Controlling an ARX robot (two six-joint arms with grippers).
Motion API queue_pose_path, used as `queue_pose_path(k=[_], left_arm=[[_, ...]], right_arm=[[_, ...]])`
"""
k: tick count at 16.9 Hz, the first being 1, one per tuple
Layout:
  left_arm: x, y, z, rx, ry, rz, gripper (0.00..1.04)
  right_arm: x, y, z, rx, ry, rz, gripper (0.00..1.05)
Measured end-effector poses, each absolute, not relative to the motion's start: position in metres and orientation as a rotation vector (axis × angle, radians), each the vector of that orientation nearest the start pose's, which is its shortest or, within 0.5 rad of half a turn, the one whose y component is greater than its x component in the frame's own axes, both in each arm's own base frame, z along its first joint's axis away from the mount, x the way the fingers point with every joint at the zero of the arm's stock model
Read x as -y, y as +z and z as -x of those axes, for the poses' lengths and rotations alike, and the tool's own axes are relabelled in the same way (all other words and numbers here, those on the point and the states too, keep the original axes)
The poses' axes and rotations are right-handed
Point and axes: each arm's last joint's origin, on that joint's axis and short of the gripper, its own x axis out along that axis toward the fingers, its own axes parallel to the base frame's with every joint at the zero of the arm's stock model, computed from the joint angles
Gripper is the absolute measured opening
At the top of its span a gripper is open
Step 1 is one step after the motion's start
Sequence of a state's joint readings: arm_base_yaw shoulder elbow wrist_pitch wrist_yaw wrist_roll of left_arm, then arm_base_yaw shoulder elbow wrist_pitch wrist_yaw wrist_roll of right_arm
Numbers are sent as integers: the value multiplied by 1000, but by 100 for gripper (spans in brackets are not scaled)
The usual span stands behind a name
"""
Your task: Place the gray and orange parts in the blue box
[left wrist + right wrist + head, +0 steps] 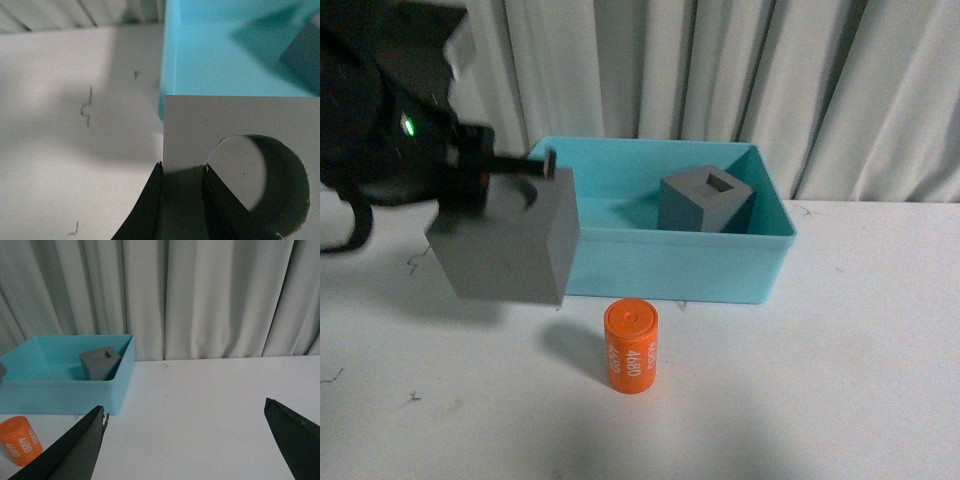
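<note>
My left gripper [535, 172] is shut on the gray cube with the round recess [505, 245] and holds it in the air at the blue box's [665, 265] near left corner. In the left wrist view its jaws clamp the cube's wall [182, 200] beside the round recess [260, 185]. The gray cube with the square recess [705, 198] lies tilted inside the box. The orange cylinder printed "4680" [631, 345] stands on the table in front of the box. My right gripper [185, 412] is open and empty above the table, to the right of the box [60, 385] and the cylinder [19, 440].
White table [840, 380] with a pale curtain [720, 70] behind. Small dark marks [86, 107] dot the table left of the box. The left arm [380, 130] fills the upper left of the front view.
</note>
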State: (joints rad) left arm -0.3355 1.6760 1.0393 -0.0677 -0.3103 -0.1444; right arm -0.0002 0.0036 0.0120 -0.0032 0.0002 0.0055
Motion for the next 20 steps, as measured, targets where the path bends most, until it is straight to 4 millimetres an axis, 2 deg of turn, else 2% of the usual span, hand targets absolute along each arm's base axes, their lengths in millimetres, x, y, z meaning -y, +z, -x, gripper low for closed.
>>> queue_pose_path(k=[2,3,5,7,10,14,20], left_arm=[[109,243,-342,-574,23,-46,16],[114,254,-344,-550,5,-38,16],[128,268,-350,-531,-35,-34,16],[144,276,-365,-494,-48,-35,16],[164,256,-397,-506,-35,-83,16],[171,208,-435,-573,-2,-157,16],[171,200,-445,-574,4,-171,16]], right_arm=[[0,167,-97,5,0,-6,98],[0,167,-97,5,0,-6,98],[0,167,-97,5,0,-6,98],[0,167,-97,6,0,-5,98],[0,167,-97,5,0,-6,98],[0,167,-97,5,0,-6,98],[0,167,-97,5,0,-6,98]])
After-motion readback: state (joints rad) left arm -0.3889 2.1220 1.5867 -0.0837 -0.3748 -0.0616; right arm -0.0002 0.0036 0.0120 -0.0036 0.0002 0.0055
